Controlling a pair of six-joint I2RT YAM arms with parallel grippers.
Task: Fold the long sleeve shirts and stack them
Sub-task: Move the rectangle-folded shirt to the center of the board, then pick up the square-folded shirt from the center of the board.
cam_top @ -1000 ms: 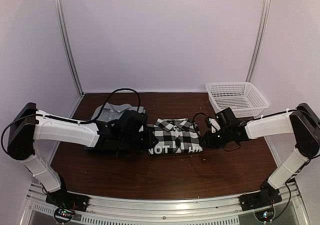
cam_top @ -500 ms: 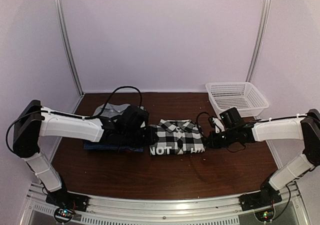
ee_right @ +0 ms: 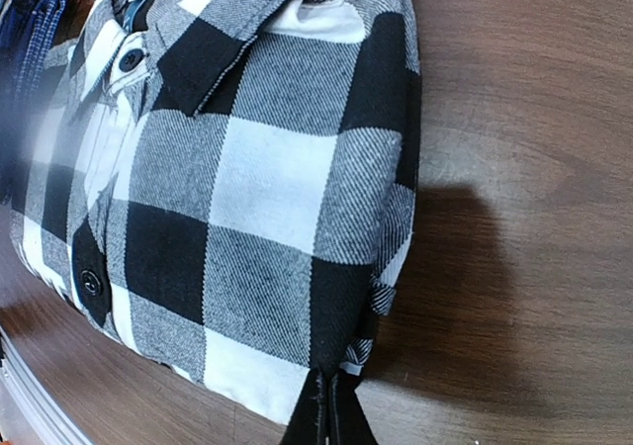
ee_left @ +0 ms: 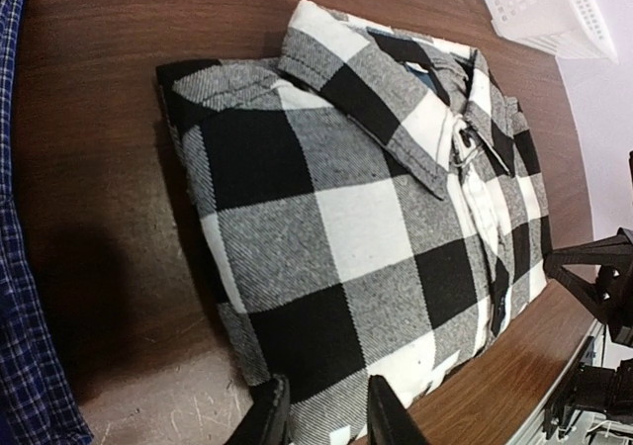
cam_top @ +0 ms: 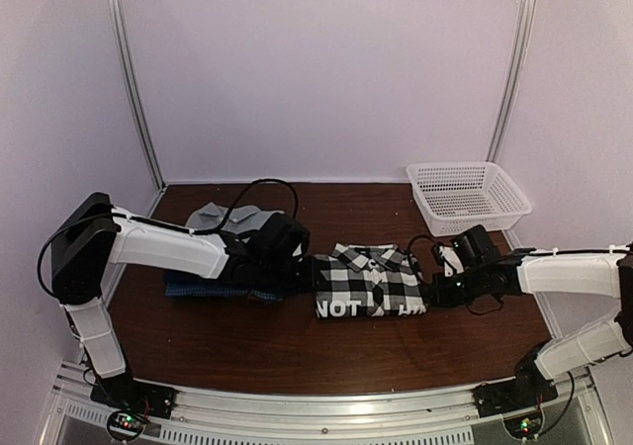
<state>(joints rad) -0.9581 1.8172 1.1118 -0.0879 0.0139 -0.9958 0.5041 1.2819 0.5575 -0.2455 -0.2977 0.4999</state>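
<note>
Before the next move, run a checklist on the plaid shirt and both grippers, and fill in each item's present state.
1. Plaid shirt folded, collar up, flat on the table: ok.
2. Right gripper pinching the shirt: ok, its fingers are closed at the shirt's corner edge.
3. Left gripper clamped: cannot tell. Its fingers are apart with cloth between them.
4. Shirt clear of the white basket: ok.
5. Shirt on the stack: not ok. It lies apart from the dark blue shirt, with bare wood between them.
</note>
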